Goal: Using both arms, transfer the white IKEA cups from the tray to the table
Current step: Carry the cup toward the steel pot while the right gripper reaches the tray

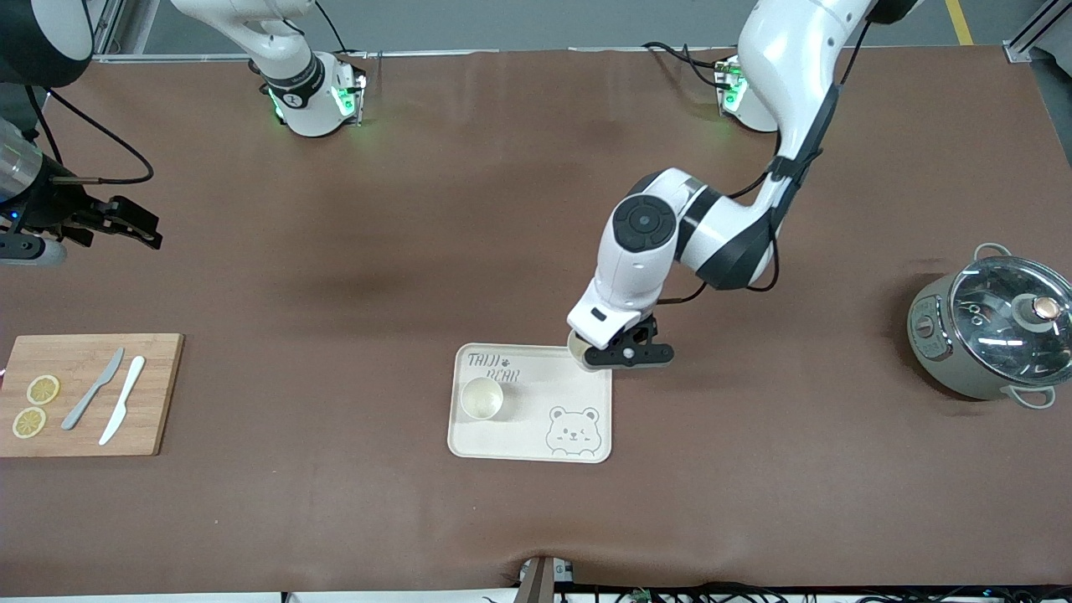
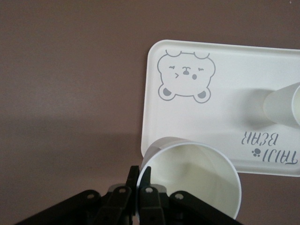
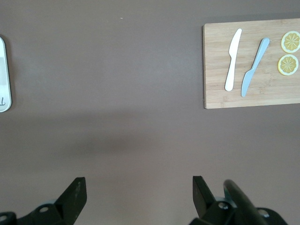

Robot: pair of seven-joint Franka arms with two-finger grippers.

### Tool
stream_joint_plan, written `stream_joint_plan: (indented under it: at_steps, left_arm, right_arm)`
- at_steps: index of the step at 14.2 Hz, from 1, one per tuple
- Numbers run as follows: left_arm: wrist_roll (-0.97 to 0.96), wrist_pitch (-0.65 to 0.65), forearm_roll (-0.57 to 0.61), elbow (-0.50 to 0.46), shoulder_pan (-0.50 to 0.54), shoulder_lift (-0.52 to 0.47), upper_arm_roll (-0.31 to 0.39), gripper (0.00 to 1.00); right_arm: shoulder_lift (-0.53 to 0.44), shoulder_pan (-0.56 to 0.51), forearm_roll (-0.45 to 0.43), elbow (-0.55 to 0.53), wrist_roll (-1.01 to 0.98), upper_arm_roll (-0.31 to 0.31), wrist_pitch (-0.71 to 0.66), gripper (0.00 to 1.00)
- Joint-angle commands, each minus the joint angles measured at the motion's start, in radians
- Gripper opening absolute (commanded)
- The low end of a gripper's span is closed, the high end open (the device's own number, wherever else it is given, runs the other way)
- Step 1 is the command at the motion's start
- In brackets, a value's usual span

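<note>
While the left gripper (image 1: 605, 350) hangs over the tray's (image 1: 586, 394) corner, fingers pinched on a cup's (image 2: 194, 180) rim, the second cup (image 1: 481, 398) stands on the tray. Right gripper (image 3: 136, 197) waits, fingers apart, over bare table near the board (image 1: 84, 394).

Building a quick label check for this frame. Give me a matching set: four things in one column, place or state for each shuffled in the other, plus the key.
Things:
1. left gripper
2. right gripper
3. cup on the tray
4. lemon slices

Places or states:
A. on the wooden cutting board, beside two knives
B. jaws open, holding nothing, waiting over bare table at the right arm's end
C. standing upright by the lettering on the bear tray
D. jaws shut on the rim of the second cup, over the tray's edge

Pairs: 1-D, 2-B, 3-C, 4-A
</note>
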Motion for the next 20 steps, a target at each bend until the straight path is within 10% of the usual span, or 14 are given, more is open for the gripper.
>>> stream_joint_plan:
  at_steps: [1,12,20]
  left_arm:
    - [0.1,-0.105,-0.044,-0.082,0.072,-0.134,-0.038,0.0]
    - [0.559,-0.37,-0.122,-0.166,0.325,-0.406,-0.041,0.0]
    - [0.841,-0.052,-0.199,-0.56,0.519,-0.572,-0.041,0.0]
  right_arm:
    - [-0.021,-0.002,-0.014,-0.021,0.005,0.01,0.031,1.0]
    - [0.194,0.317,0.0,0.135,0.557,0.01,0.215,1.0]
    - [0.525,0.438,-0.014,0.324,0.8,0.007,0.407,1.0]
